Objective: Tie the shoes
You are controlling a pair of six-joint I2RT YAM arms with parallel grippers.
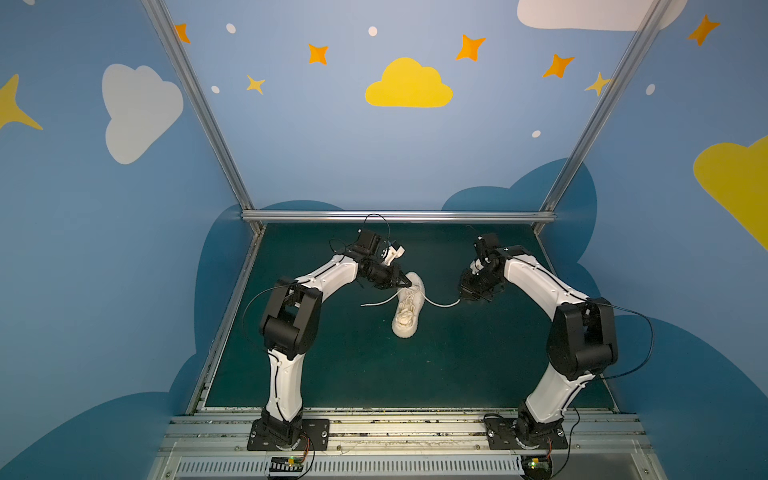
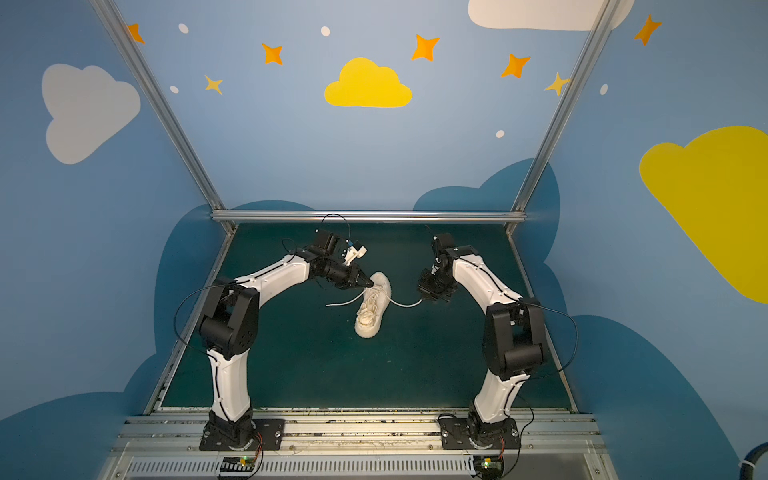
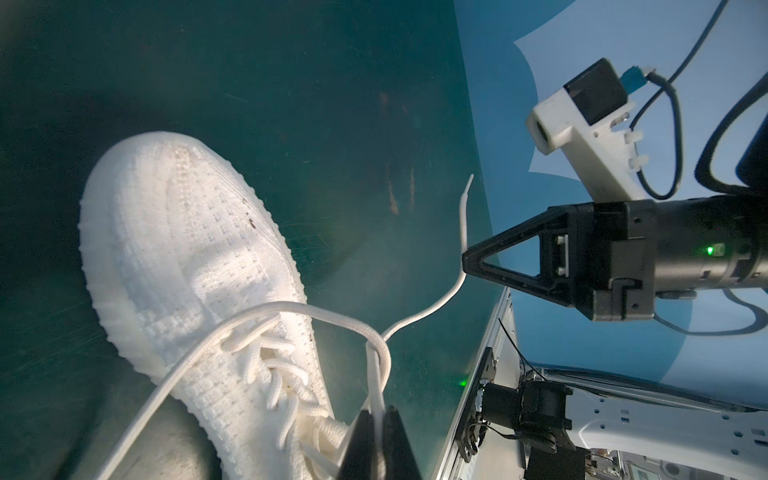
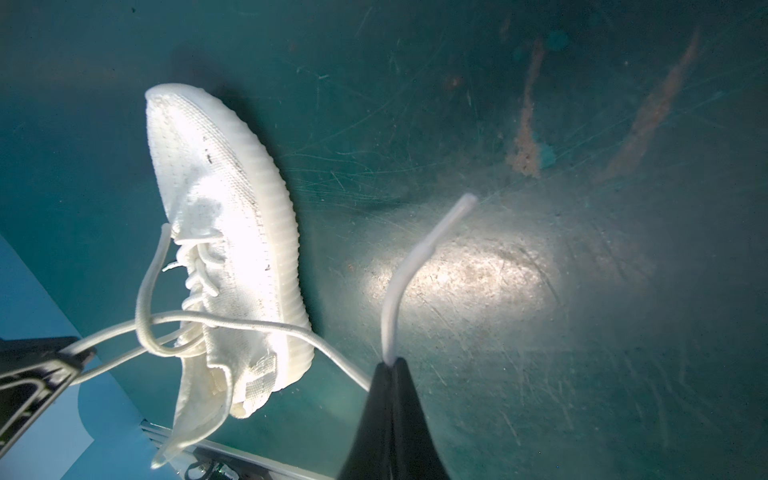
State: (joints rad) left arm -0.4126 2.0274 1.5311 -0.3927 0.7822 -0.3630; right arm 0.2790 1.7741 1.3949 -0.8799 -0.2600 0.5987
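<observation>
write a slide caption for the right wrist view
Right pincer shut on a lace end beside the white sneaker on the green mat; left pincer pinches the laces.

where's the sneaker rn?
In both top views the sneaker lies on the green mat near the centre, left hand at its far end, right hand to its right, each pinching a lace.

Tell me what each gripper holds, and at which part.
The left gripper pinches a folded stretch of lace close to the sneaker. The right gripper pinches the other lace end just short of its tip.
</observation>
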